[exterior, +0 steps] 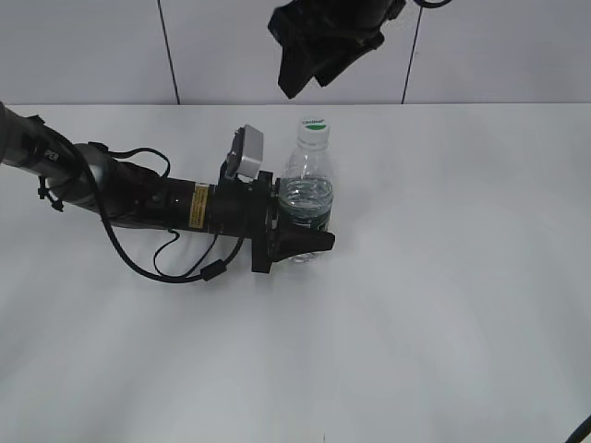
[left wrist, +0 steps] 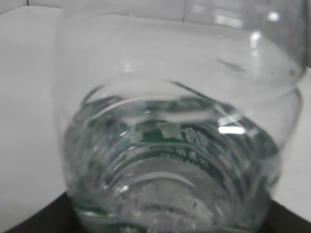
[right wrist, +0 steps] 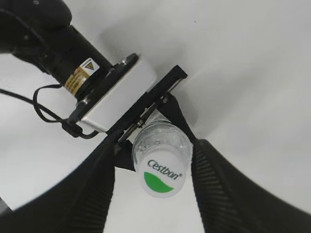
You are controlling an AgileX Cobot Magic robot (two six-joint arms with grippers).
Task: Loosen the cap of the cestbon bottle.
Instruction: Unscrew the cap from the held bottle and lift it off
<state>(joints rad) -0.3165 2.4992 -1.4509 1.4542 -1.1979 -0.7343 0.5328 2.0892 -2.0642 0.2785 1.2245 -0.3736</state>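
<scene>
Between the right pincer's spread fingers sits the cap; left pincer apparently clamps the cestbon bottle.

Even bright light, blurred left-wrist close-up

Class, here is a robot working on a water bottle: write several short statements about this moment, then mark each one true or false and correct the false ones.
1. The cestbon bottle stands upright. True.
2. The left gripper clamps the bottle's body. True.
3. The cap is off the bottle. False: it sits on the neck.
4. The right gripper is closed on the cap. False: its fingers are spread either side, above it.
5. The bottle holds water. True.
</scene>
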